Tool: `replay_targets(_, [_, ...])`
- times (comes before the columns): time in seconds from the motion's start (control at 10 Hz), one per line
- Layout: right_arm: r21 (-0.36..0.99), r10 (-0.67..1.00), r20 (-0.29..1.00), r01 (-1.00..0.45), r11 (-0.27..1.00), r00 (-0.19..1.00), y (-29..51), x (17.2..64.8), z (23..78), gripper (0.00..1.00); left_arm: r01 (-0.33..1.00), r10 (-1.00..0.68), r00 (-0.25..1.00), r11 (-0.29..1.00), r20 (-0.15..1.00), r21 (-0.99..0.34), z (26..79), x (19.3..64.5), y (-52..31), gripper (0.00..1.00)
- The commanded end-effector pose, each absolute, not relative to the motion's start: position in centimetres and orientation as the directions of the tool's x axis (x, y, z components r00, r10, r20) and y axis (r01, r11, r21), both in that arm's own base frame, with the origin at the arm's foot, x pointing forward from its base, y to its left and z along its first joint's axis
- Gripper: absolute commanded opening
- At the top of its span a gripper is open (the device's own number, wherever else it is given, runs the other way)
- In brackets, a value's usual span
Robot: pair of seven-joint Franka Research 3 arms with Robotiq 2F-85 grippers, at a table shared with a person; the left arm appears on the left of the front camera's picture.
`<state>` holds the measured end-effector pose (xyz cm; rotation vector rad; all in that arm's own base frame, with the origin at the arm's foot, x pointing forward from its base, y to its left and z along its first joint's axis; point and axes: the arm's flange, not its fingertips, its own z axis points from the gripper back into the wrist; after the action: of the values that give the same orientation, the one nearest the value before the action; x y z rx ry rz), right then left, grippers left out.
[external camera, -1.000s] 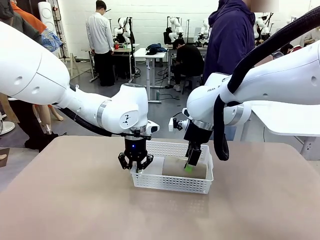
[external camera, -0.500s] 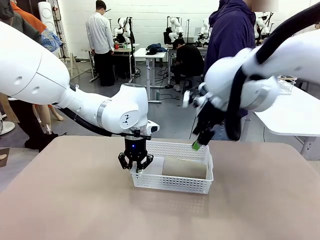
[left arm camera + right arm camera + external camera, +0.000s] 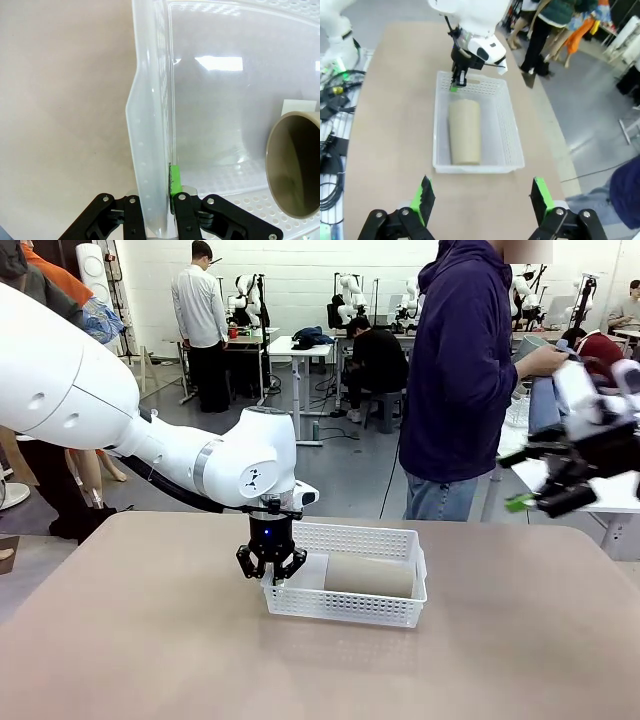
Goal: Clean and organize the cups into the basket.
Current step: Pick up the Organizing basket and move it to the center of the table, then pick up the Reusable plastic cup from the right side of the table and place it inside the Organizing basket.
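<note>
The white lattice basket [image 3: 345,612] sits mid-table with one brown cup [image 3: 368,576] lying on its side inside. My left gripper [image 3: 271,566] is shut on the basket's left rim. In the left wrist view the basket wall [image 3: 150,125] runs between the pinched fingers, one green pad [image 3: 175,180] presses against it, and the cup's open mouth [image 3: 295,167] faces the camera. My right gripper [image 3: 545,498] hangs open and empty off the table's far right. From above, the right gripper [image 3: 481,200] looks down on the basket [image 3: 512,135] and cup [image 3: 465,130]. The person's hand holds a pale cup [image 3: 528,346].
A person in a dark blue hoodie [image 3: 460,380] stands at the table's far edge, right of centre. Bare tan tabletop [image 3: 150,640] surrounds the basket. Cables [image 3: 332,100] lie beyond the table's side.
My right gripper rose out of the basket, leaving the brown cup lying there, and swung away to the far right. The left gripper kept its hold on the rim.
</note>
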<state>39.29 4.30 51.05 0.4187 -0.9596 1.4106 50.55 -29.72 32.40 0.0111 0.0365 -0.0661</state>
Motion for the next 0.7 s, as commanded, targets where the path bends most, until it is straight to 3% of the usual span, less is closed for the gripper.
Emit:
replay_targets(0.0, [-0.236,0.550,0.832,-0.945,0.227,-0.076,-0.6,39.2,49.7,1.00,0.075,-0.075,0.997,0.997,-0.032,0.010,32.3,50.4,-29.5,0.00])
replay_targets(0.3, [-0.046,0.390,0.919,-0.966,0.256,0.060,-9.0,41.1,46.6,1.00,0.075,-0.075,0.997,0.997,-0.032,0.010,32.3,50.4,-29.5,0.00])
replay_targets(0.6, [-0.018,0.393,0.917,-0.981,0.191,0.059,-13.5,43.6,42.5,1.00,0.075,-0.075,0.997,0.997,-0.032,0.010,32.3,50.4,-29.5,0.00])
